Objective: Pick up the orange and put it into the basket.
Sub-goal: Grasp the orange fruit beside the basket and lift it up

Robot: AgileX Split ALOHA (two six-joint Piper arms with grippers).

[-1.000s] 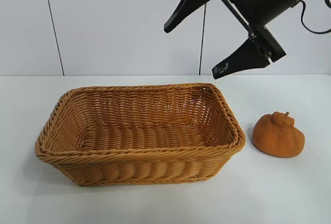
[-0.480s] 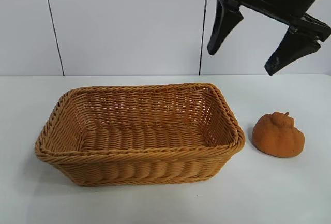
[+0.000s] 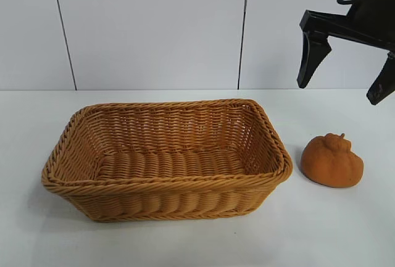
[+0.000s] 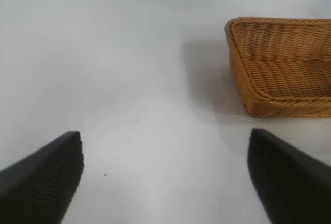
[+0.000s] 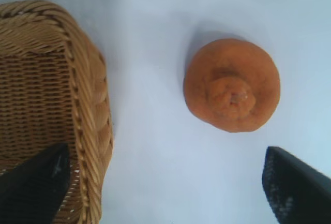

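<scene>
The orange is a lumpy dull-orange fruit with a knob on top; it sits on the white table just right of the basket. The wicker basket is large, tan-orange and has nothing in it. My right gripper hangs open high above the orange, fingers pointing down. In the right wrist view the orange lies ahead of the open gripper, with the basket's rim beside it. My left gripper is open over bare table; the basket's corner shows farther off.
The white table stretches around the basket and the orange. A white panelled wall stands behind.
My right gripper has swung to the right from above the basket's far corner to above the orange, and its fingers have turned to point downward. The orange and basket have not moved.
</scene>
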